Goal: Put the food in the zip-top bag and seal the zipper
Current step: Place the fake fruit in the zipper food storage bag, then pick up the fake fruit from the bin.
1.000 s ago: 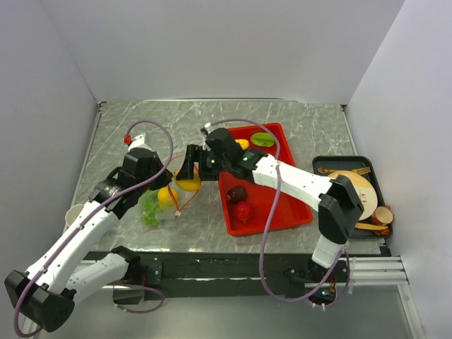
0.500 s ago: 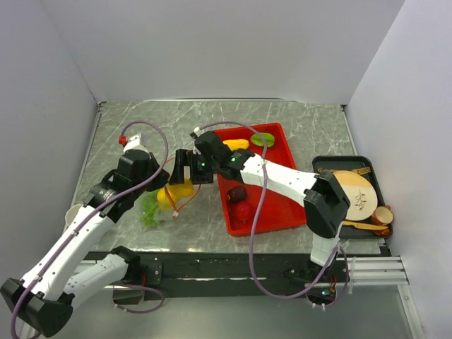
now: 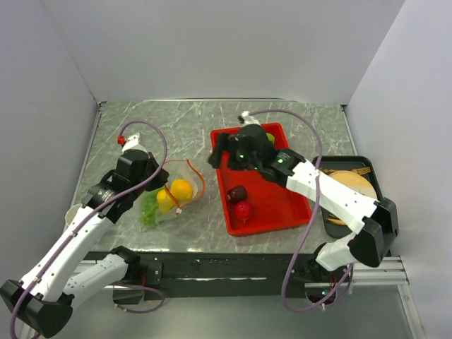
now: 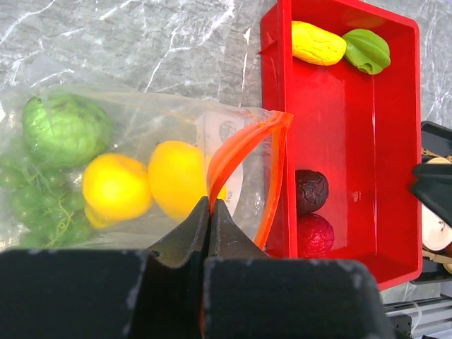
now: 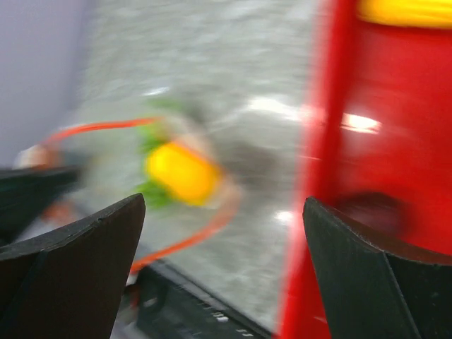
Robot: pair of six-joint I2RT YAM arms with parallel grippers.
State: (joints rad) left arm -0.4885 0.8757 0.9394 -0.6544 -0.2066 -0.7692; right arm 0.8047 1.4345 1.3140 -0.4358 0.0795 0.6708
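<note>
bench [image 3: 141,127]: grey marble top, with the bag on the left and the tray to its right.
red tray [image 4: 346,141]: right of the bag, long side running near to far. Holds four pieces not yet bagged.
zip-top bag [image 4: 176,120]: lies on the bench left of the tray, mouth turned toward the tray's left wall and just beside it. Cannot tell if they touch. Mouth is lifted and gaping.
left claw [image 4: 210,206]: clenched on the near side of the bag mouth, pinching the rim so the opening stays up.
right claw [image 5: 220,208]: released, spread wide, nothing between the fingers. Over the far-left part of the tray. Wrist view is blurred.
bagged food: green leafy head [image 4: 65,129], two yellow fruits [image 4: 115,188], green grapes [image 4: 28,205] at the closed end.
tray food: yellow piece [image 4: 318,43] and green piece [image 4: 366,50] at the far end; dark red piece [image 4: 311,191] and red piece [image 4: 313,234] at the near-left side.
zipper [image 4: 240,145]: orange-red strip standing in an open loop, unsealed.
progress: about half the food looks bagged. Four pieces need moving, then the seal, which is not started.
</note>
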